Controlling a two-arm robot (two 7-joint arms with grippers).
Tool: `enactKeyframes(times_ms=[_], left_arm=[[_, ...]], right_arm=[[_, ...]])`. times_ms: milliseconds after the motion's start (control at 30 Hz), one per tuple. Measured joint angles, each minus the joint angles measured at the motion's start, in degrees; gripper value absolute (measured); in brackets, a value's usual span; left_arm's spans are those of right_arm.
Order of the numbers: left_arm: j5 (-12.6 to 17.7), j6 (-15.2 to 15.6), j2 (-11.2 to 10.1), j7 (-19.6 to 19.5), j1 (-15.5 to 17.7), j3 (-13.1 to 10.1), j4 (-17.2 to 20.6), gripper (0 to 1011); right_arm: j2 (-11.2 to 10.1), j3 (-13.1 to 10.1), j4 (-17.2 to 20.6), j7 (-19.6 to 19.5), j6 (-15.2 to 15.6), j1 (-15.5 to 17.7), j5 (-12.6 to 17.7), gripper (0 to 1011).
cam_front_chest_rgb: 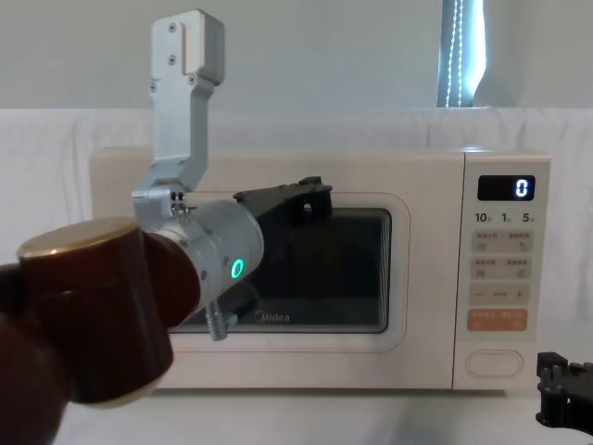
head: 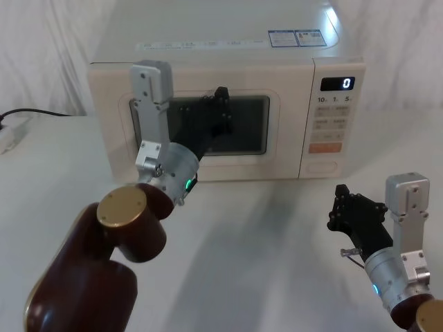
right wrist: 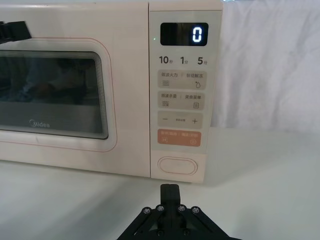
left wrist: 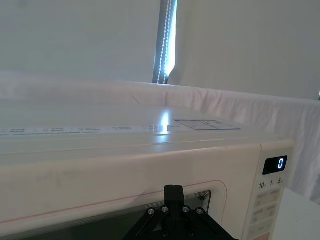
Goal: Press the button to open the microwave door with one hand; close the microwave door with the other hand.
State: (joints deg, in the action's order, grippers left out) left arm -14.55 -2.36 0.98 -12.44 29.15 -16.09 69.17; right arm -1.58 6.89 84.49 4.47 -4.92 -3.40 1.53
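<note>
The cream microwave (head: pixel 208 48) stands on the white table, its display (right wrist: pixel 183 34) reading 0. The microwave door (head: pixel 208 169) sits flush with the front. My left gripper (head: pixel 220 102) is shut, its tip at the upper edge of the dark window (cam_front_chest_rgb: pixel 352 269), seen from its wrist as left gripper (left wrist: pixel 173 192) over the door (left wrist: pixel 100 185). I cannot tell whether it touches. The button (right wrist: pixel 176 165) is at the bottom of the keypad strip, button (head: pixel 322 167). My right gripper (head: pixel 341 196) is shut and empty, low over the table, pointing at the button from a distance, right gripper (right wrist: pixel 169 191).
A black cable (head: pixel 34 113) and a white power strip (head: pixel 10 138) lie at the far left of the table. White cloth hangs behind the microwave. Open tabletop (head: pixel 263 235) lies between the microwave and the robot.
</note>
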Motion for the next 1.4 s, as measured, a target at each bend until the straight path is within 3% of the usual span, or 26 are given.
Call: enactKeyframes(times_ms=[500, 900, 1400], left_arm=[[-1.7, 2.6, -3.6, 1.0, -9.3, 1.3, 10.4, 0], [-3.6, 0.8, -5.6, 2.4, -16.8, 4.1, 16.7, 0], [-2.0, -2.1, -7.3, 5.4, -26.1, 8.1, 21.3, 0]], right_arm=[[0.0, 0.0, 0.0, 0.0, 0.0, 0.0, 0.0, 0], [0.0, 0.0, 0.0, 0.0, 0.0, 0.0, 0.0, 0], [0.0, 0.0, 0.0, 0.0, 0.0, 0.0, 0.0, 0]])
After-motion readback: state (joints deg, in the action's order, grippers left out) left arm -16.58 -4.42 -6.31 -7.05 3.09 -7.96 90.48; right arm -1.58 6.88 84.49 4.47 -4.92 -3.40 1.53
